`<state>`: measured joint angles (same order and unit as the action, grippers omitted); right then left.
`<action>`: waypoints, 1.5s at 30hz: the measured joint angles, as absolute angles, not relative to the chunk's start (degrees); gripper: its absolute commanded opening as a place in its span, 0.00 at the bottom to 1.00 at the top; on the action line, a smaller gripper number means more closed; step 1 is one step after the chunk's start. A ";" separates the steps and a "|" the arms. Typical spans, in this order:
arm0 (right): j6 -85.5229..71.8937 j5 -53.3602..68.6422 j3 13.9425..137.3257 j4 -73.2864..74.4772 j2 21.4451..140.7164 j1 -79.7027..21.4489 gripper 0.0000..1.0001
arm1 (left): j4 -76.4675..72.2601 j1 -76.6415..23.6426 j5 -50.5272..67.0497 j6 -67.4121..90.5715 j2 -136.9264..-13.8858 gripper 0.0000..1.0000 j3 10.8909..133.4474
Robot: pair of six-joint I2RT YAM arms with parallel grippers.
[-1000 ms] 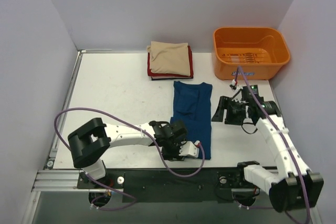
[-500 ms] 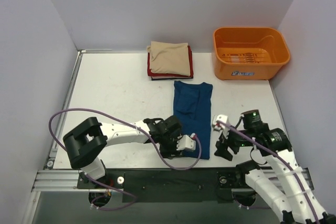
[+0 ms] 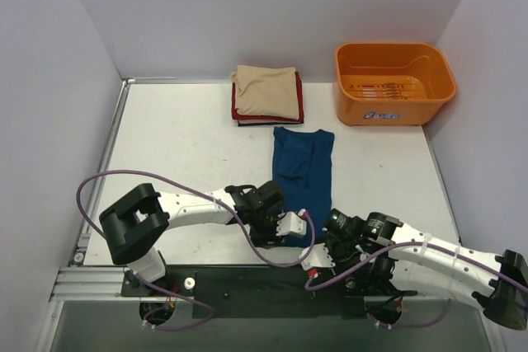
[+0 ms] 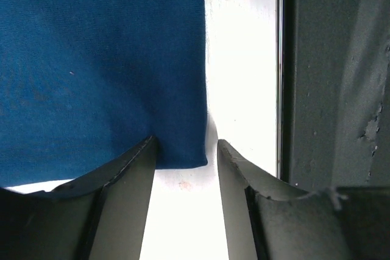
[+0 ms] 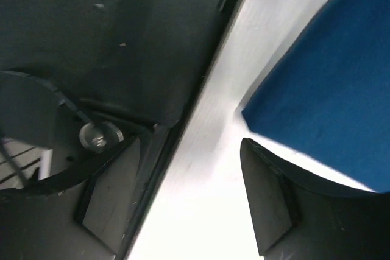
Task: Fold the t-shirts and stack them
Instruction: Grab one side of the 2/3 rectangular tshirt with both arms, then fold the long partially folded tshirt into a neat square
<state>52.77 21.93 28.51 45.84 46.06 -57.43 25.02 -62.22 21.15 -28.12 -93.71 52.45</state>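
At the near hem of the long dark blue cloth t-shirt, which lies folded lengthwise into a strip on the white table, both arms crowd in. The left gripper sits at the shirt's near left corner. Its fingers are apart, one over the cloth edge and the other on bare table, and the corner lies loose between them, unpinched. The right gripper is off the shirt's near right corner with its fingers spread too, but the blue corner lies just beyond the gap, which hangs over table beside the black base rail.

The likeliest failure is an uneven pinch. If the right fingers close where they are, they probably catch nothing or only a sliver of hem, and the left side alone would then drag the strip askew. The left fingers could also take only the upper layer, letting the lengthwise fold fall open on lifting. A fingertip pushed flat along the table may bunch the hem instead of sliding under it. The two wrists are near each other, so they could knock together.

Just past the shirt's far end waits the pile of folded square shirts, beige on red on dark, which a skewed fold would sit on badly.
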 measured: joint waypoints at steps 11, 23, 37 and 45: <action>52.99 14.28 23.46 31.73 50.68 -59.70 0.56 | 24.56 -62.22 19.55 -28.34 -94.76 0.16 53.32; 53.84 13.39 24.84 27.38 58.57 -60.47 0.00 | 27.53 -61.01 21.87 -28.32 -94.94 0.01 54.00; 49.65 21.37 46.52 49.78 49.36 -63.83 0.00 | 59.44 -60.53 31.90 -37.15 -86.46 0.00 65.89; 40.93 27.27 55.68 53.71 52.05 -52.53 0.00 | 69.69 -49.45 36.05 -39.72 -84.01 0.00 73.60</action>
<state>40.93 27.27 55.68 53.71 52.05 -52.53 69.69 -49.45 36.05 -39.72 -84.01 73.60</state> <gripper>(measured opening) 0.015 0.149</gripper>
